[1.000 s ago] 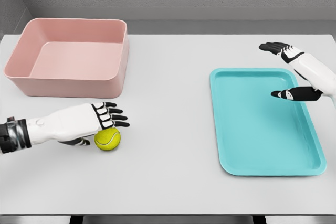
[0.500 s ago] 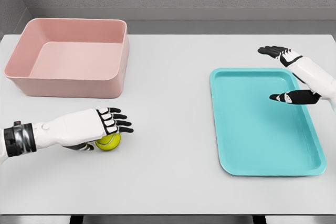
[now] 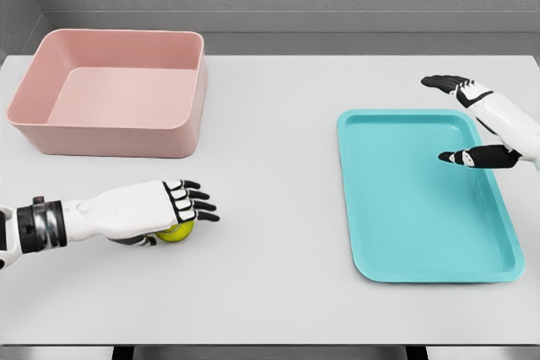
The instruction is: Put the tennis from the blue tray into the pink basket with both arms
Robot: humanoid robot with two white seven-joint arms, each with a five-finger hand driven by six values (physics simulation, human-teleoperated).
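Observation:
The yellow-green tennis ball [image 3: 175, 233] lies on the white table, below the pink basket [image 3: 126, 131] and far left of the blue tray [image 3: 422, 208]. My left hand [image 3: 181, 212] lies over the ball with its fingers stretched out flat and its thumb low at the ball's left side. Only the ball's lower edge shows beneath the palm. My right hand [image 3: 450, 120] hovers open over the tray's upper right corner, thumb and fingers apart, holding nothing. Both the tray and the basket hold nothing.
The basket stands at the table's back left and the tray at the right. A grey wall runs behind the table. The table's front edge is near the bottom of the view.
My left hand has slid right and settled lower over the ball, hiding most of it. The ball has stayed in place. My right hand has drifted slightly right.

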